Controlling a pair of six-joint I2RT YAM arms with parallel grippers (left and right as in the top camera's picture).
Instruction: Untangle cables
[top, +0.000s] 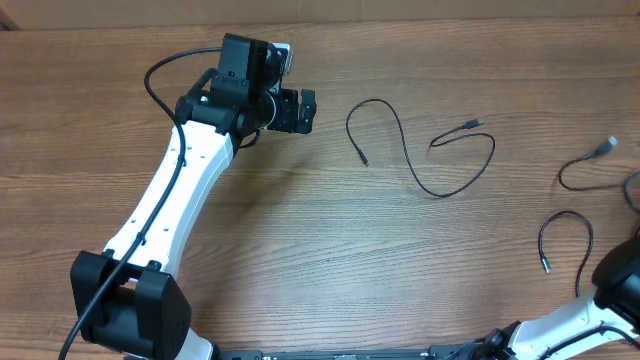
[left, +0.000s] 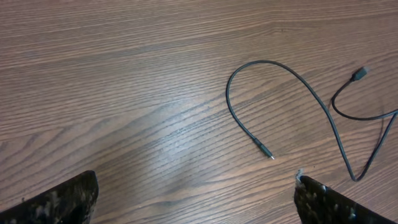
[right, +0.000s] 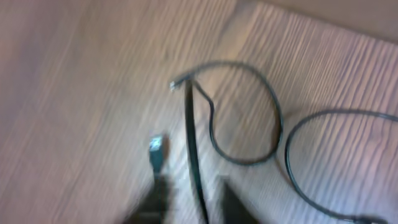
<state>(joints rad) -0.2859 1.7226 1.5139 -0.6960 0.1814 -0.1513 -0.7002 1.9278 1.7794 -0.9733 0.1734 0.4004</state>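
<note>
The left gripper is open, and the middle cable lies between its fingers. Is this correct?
No. The left gripper is open, but the middle cable lies on the table apart from it, not between its fingers; the overhead view shows this.

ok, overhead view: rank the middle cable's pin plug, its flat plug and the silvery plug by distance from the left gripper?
1. pin plug: just right of the left gripper, slightly lower.
2. flat plug: mid-table, further right.
3. silvery plug: near the far right edge.

White-shelled left arm (top: 170, 195), black joints (top: 130, 305), black wire (top: 152, 82) alongside.
</note>
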